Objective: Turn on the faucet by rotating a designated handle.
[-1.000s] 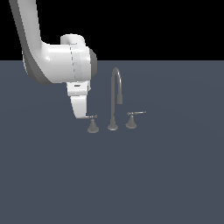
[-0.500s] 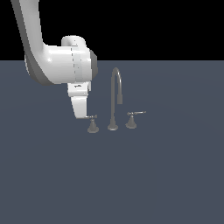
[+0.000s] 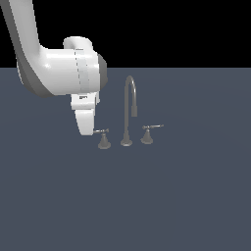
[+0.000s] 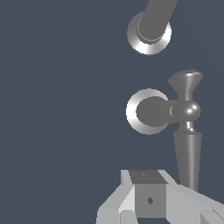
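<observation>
The faucet (image 3: 128, 111) is a grey fixture whose tall gooseneck spout curves its tip toward the exterior view's right. The designated handle (image 3: 102, 138) stands on a cone base at the spout's left, its thin lever pointing toward my gripper (image 3: 87, 132). White fingers hang just left of that lever's end, close to it or touching it. In the wrist view the handle (image 4: 187, 131) lies beside its round base, and my gripper (image 4: 149, 194) shows as one closed block with nothing between the fingers. The twin handle (image 3: 147, 134) stands on the spout's right.
The spout's round base (image 4: 149, 29) lies just beyond the handle base in the wrist view. My bulky white arm (image 3: 63, 73) reaches in from the upper left of the exterior view. The fixture stands on a flat dark grey-blue surface (image 3: 147, 196).
</observation>
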Robot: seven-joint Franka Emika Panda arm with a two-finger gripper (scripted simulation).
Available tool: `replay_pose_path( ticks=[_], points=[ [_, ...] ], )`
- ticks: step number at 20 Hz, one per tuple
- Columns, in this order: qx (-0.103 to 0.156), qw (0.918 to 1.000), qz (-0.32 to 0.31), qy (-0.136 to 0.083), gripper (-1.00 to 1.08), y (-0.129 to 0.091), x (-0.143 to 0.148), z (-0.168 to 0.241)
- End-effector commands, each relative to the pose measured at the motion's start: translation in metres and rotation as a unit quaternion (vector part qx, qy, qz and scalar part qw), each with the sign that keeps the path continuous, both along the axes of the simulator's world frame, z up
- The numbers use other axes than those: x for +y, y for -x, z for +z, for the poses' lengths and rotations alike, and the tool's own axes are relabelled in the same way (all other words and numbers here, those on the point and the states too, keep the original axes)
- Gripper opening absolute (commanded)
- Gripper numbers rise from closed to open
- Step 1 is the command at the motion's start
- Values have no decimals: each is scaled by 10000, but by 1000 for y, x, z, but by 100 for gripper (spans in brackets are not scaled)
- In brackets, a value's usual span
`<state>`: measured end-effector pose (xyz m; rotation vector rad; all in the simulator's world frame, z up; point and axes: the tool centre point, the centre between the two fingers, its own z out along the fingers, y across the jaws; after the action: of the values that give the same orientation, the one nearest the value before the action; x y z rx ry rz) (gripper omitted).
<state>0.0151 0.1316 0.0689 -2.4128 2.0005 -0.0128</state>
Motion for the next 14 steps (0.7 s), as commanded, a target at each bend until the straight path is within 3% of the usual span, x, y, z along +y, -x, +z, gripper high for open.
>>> replay_pose_path(
  ticks=[1, 3, 4, 14],
  points=[
    [55, 10000, 23, 3, -100, 13, 4, -4],
    [55, 10000, 23, 3, -100, 17, 5, -4],
    [-9, 10000, 35, -22, -100, 9, 7, -1],
    [32, 10000, 27, -6, -100, 40, -9, -3]
  ],
)
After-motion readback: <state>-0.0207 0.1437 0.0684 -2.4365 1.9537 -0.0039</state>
